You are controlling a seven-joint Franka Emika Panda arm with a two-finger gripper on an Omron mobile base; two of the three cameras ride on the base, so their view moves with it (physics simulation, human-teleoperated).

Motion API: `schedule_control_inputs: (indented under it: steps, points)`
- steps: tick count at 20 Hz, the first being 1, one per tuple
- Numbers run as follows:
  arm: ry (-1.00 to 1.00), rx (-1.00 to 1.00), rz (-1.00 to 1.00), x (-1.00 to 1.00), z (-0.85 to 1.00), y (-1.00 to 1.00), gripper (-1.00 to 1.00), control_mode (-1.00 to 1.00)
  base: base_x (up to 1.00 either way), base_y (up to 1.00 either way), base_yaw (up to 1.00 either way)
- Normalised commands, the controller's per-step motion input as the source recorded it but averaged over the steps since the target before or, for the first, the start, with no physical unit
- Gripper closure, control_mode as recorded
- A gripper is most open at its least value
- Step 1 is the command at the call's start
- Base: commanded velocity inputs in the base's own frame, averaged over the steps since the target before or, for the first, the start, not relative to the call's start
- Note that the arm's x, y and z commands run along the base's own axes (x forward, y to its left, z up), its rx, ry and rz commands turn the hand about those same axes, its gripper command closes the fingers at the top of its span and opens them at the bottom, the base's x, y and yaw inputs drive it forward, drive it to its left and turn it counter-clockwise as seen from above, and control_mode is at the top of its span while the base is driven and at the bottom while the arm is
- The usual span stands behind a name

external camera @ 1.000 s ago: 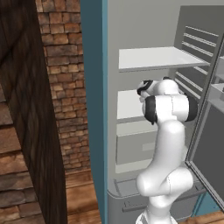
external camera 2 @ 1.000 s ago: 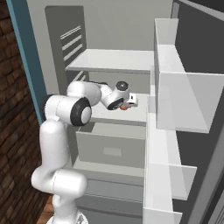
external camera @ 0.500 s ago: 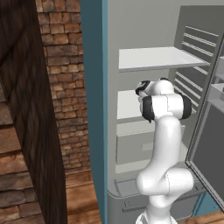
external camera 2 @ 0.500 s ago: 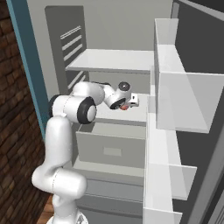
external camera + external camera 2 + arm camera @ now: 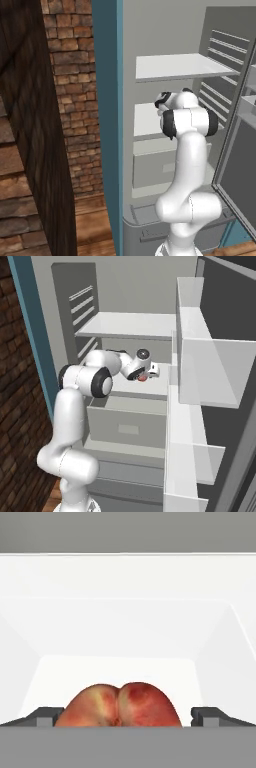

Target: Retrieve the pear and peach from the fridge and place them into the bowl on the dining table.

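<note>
Hand view: the peach (image 5: 118,705) is round, orange-red, blotched with yellow, with a dark crease down its middle. It lies on the white shelf (image 5: 125,667) of the fridge (image 5: 125,286), between the two dark fingertips (image 5: 45,717) of the gripper (image 5: 125,721), which stand wide apart with a small gap on the right side of the fruit only. Beyond the peach the shelf runs bare to the back wall, its sides sloping away left and right. In the right base view the gripper (image 5: 146,374) reaches in under the upper shelf (image 5: 130,325), the peach (image 5: 142,378) a red speck at its tip.
</note>
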Motion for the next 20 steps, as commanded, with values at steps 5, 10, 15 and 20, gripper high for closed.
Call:
schedule_control_inputs:
  steps: [5, 10, 15, 20]
  points:
    - [0.11, 0.0, -0.05, 0.0, -0.49, 0.0, -1.0, -1.0, 0.0, 0.0, 0.0]
    - [0.17, 0.0, -0.08, -0.21, -0.62, 0.0, 1.0, -1.0, 0.0, 0.0, 0.0]
    - [0.09, 0.0, -0.07, -0.49, -0.59, 0.0, 1.0, -1.0, 0.0, 0.0, 0.0]
    - [-0.08, 0.0, -0.03, -0.93, -0.31, -0.04, 1.0, -1.0, 0.0, 0.0, 0.0]
